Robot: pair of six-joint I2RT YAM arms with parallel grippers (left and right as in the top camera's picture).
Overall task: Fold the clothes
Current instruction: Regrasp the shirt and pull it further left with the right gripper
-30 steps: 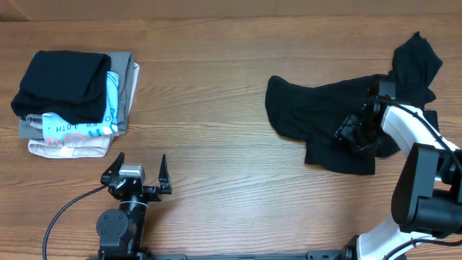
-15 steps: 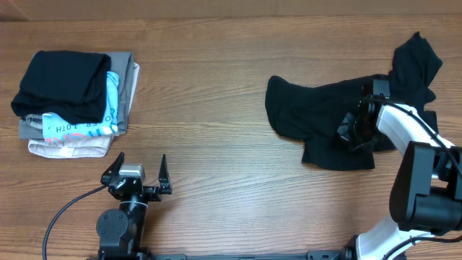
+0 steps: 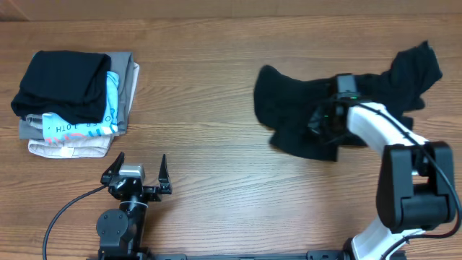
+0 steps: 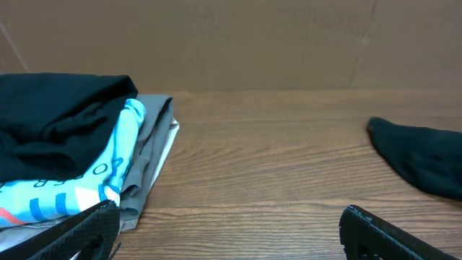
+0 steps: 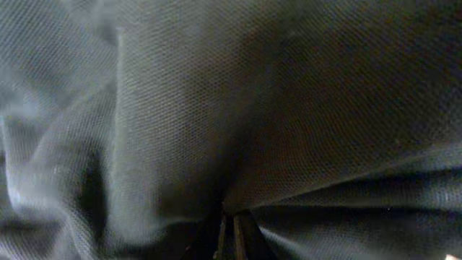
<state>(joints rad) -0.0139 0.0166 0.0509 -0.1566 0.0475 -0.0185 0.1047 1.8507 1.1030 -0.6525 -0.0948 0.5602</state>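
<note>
While the right hand pinches the crumpled black T-shirt tight, far from the folded pile, spreading it flat should come next.

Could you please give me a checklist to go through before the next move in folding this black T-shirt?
1. Right pincer shut on the black T-shirt: ok.
2. Left pincer open, apart from the cloth: ok.
3. T-shirt lying flat on the table: not ok, it is crumpled.
4. Folded stack apart from the T-shirt: ok.
5. How many fabric layers are pinched: cannot tell.
</note>
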